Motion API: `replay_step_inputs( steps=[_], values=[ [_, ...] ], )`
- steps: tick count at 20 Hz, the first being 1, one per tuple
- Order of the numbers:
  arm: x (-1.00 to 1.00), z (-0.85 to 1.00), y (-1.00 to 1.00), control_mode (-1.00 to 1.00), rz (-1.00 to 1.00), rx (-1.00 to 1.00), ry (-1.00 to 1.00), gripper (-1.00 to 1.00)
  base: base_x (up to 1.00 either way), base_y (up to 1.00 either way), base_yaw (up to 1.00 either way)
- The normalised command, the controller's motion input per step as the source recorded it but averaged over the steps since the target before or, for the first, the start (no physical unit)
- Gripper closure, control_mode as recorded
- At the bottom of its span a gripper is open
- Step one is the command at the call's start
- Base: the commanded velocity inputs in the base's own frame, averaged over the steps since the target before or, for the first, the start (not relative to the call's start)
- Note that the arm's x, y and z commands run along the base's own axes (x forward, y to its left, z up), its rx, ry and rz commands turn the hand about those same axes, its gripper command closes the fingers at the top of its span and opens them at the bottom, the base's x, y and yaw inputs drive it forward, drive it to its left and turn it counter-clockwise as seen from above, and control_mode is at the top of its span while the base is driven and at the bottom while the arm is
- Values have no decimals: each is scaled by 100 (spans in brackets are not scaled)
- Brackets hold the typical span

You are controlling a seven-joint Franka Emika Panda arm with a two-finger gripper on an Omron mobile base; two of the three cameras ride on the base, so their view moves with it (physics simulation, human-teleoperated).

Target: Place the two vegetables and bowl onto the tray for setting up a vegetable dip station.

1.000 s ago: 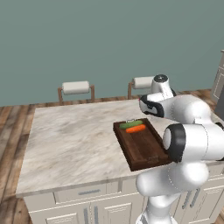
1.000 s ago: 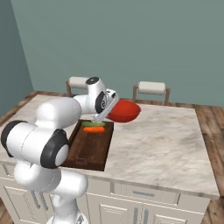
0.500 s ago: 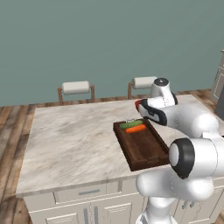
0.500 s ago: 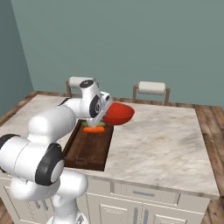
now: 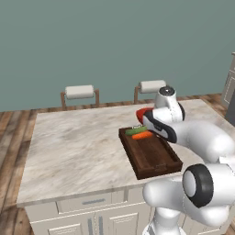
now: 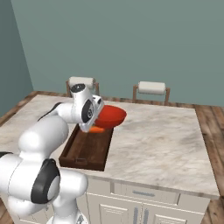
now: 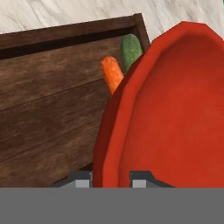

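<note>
From the left base view I see my gripper above the far end of the rectangular dark brown wooden tray, where the stubby orange carrot and the elongated green cucumber-like vegetable lie side by side.

In the right base view the round, smooth red-orange bowl hangs tilted over that far end, off the tray.

In the hand view I have the jaws clamped on the bowl's rim; the tray's bare floor lies below and nearer me.
</note>
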Motion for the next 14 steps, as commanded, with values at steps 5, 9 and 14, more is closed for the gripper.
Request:
replay_step_inputs(
  steps=[5, 9, 14],
  values=[
    [-17, 0, 21, -100, 7, 0, 0, 100, 0, 0, 0],
    [-4, 0, 19, -100, 6, 0, 0, 100, 0, 0, 0],
    [0, -7, 16, -100, 4, 0, 0, 100, 0, 0, 0]
  ],
)
